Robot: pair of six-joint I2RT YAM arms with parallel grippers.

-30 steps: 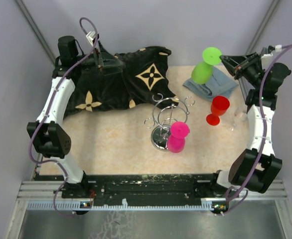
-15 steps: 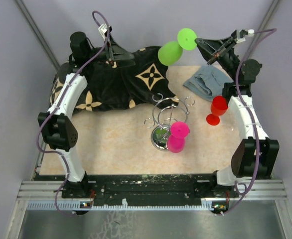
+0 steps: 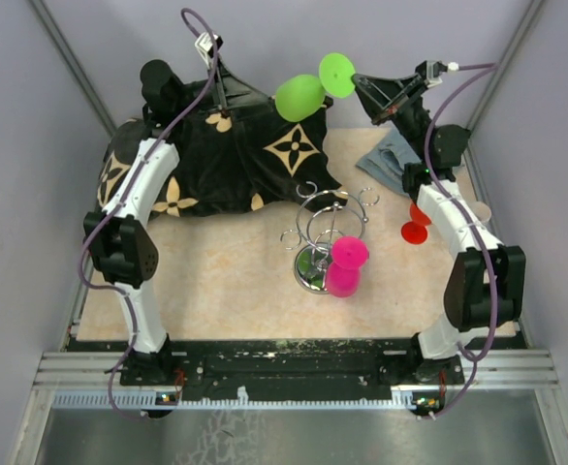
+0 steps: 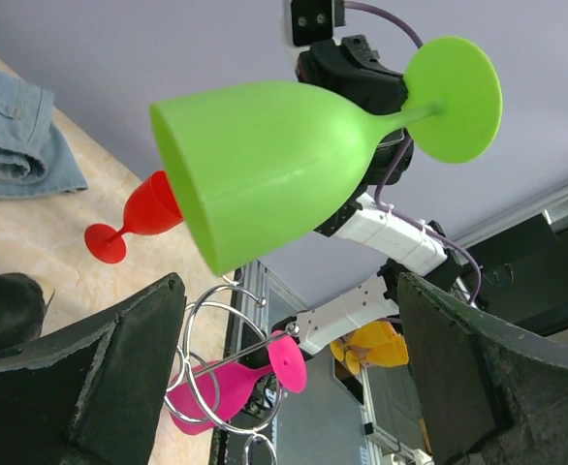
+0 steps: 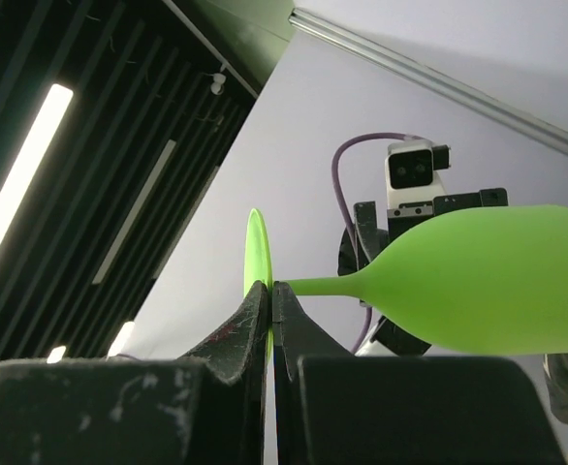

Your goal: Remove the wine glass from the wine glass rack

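Observation:
The silver wire wine glass rack (image 3: 324, 225) stands mid-table. A pink wine glass (image 3: 345, 267) hangs upside down on its near right arm; both show in the left wrist view, rack (image 4: 219, 327) and pink glass (image 4: 216, 399). My right gripper (image 3: 358, 81) is shut on the foot of a green wine glass (image 3: 299, 97) and holds it sideways, high over the table's back. The right wrist view shows the jaws (image 5: 270, 287) pinching the foot's rim, the green glass (image 5: 478, 281) beyond. My left gripper (image 3: 257, 98) is open and empty, its jaws (image 4: 286, 283) just short of the green bowl (image 4: 265, 160).
A black patterned cloth (image 3: 216, 160) covers the back left. A folded blue denim cloth (image 3: 389, 155) lies back right. A red wine glass (image 3: 412, 230) stands right of the rack, partly behind my right arm. Grey walls close in the back and sides.
My right arm has swung the green glass left and up from over the denim cloth to the back middle. My left arm has risen and turned right toward it.

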